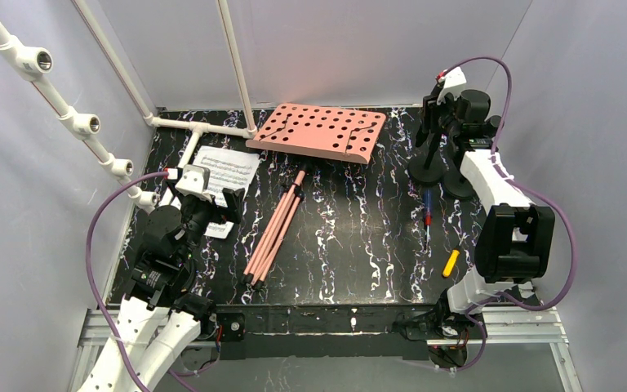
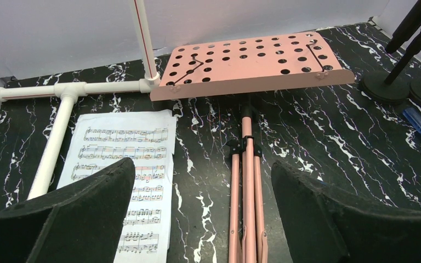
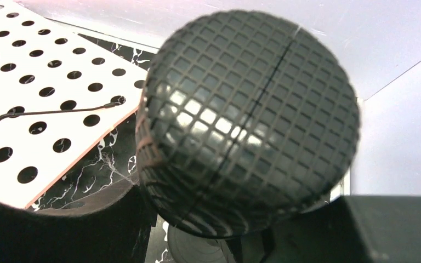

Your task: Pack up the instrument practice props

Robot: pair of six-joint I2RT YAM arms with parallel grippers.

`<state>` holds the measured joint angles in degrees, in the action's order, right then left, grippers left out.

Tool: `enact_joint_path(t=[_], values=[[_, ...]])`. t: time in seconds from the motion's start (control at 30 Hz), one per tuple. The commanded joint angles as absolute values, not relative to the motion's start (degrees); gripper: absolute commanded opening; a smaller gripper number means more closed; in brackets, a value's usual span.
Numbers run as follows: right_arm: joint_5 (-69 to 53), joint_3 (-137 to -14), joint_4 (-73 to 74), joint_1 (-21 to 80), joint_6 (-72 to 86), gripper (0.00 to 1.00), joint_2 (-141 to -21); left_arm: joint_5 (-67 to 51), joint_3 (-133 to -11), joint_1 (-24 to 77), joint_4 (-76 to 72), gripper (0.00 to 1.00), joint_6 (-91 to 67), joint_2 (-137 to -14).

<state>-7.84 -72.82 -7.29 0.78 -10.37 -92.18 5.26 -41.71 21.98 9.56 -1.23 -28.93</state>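
The salmon-pink perforated music desk (image 1: 318, 131) lies flat at the back centre, with its folded pink tripod legs (image 1: 273, 229) running toward me. White sheet-music pages (image 1: 227, 167) lie left of the legs. Two black microphones (image 1: 437, 155) stand on round bases at the back right. My left gripper (image 1: 212, 202) is open and empty, high over the gap between the sheet music (image 2: 126, 181) and the legs (image 2: 246, 186). My right gripper (image 1: 451, 106) is closed on a microphone head (image 3: 249, 120) that fills the right wrist view.
A white pipe frame (image 1: 200, 126) lies along the back left and rises up the left wall. A blue-and-red screwdriver (image 1: 428, 214) and a small yellow item (image 1: 451, 262) lie on the black marbled table (image 1: 351, 245) at the right. Grey walls close in three sides.
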Motion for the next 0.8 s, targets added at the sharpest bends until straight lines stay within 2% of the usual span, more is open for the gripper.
enact_joint_path(t=[0.0, 0.23, 0.3, 0.63, 0.77], values=[[-9.3, -76.1, -7.8, 0.5, -13.1, 0.40, -88.2, 4.7, -41.3, 22.2, 8.6, 0.92, -0.4, -28.7], [-11.2, -76.5, -6.1, 0.6, -13.8, 0.28, -85.2, 4.5, -41.4, 22.2, 8.6, 0.92, -0.4, -28.9], [-11.4, -75.4, -6.5, 0.6, -13.8, 0.27, -84.7, 4.6, -41.4, 22.2, 8.7, 0.92, -0.4, -28.9], [-8.9, -70.3, -9.6, 0.6, -10.0, 0.37, -86.0, 4.7, -41.2, 22.2, 8.7, 0.92, -0.4, -29.6], [-7.6, -66.1, -13.4, 0.6, -6.0, 0.45, -84.7, 4.6, -41.1, 22.2, 8.4, 0.92, -0.4, -29.7]])
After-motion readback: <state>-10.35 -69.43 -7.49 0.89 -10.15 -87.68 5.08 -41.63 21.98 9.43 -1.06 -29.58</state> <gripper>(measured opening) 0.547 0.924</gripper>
